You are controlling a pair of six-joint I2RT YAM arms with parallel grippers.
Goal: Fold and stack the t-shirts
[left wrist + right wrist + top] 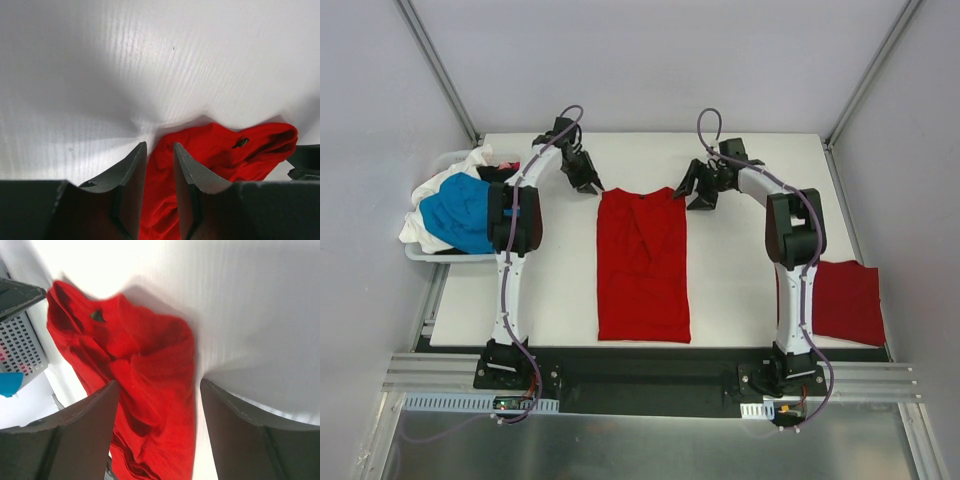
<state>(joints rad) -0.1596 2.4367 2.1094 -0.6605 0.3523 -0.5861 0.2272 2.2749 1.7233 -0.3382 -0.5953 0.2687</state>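
- The red t-shirt (642,270) lies in the middle of the surface (550,290) as a long, narrow strip. Its collar end points away from the arm bases, and its sides look already turned in, so the crosswise fold is probably next.
- The left gripper (588,185) sits at the far-left corner of that strip. Its jaws stand narrow. The wrist view shows red cloth in the slim gap between them, but I cannot tell whether the cloth is pinched or only lies beneath.
- The right gripper (699,196) is at the far-right corner. Its jaws are wide apart, one on either side of the bunched collar cloth, and they grip nothing.
- One arm at each collar corner makes sense. If both corners are lifted together, the short edge stays straight as it is carried toward the hem.
- A folded red shirt (847,300) rests flat at the right of the surface, beside the right arm and partly hidden by it. It is well apart from the working area, and I take it to be the start of the stack.
- The basket (420,255) at the left edge holds a blue shirt (460,215) and white cloth (435,190) in a loose heap. These seem to be waiting their turn, within the left arm's reach.
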